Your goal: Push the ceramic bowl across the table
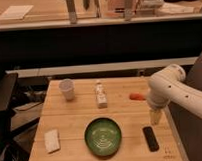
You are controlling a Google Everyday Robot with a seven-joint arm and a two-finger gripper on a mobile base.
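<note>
Tabletop scene: white cup (67, 88) at back left, ceramic bowl (103, 137) centred near the front edge of the table (71, 121), black remote (151, 138) near on its right, and gripper (155, 116) held above the right edge, its state not discernible; the remote could be knocked off if swept during approach.

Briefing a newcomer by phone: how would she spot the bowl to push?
On the wooden table, near its front edge, the bowl sits between a white cloth and a black remote. The gripper hangs at the table's right side, apart from it. The bowl alone is green, and the largest thing there.
</note>
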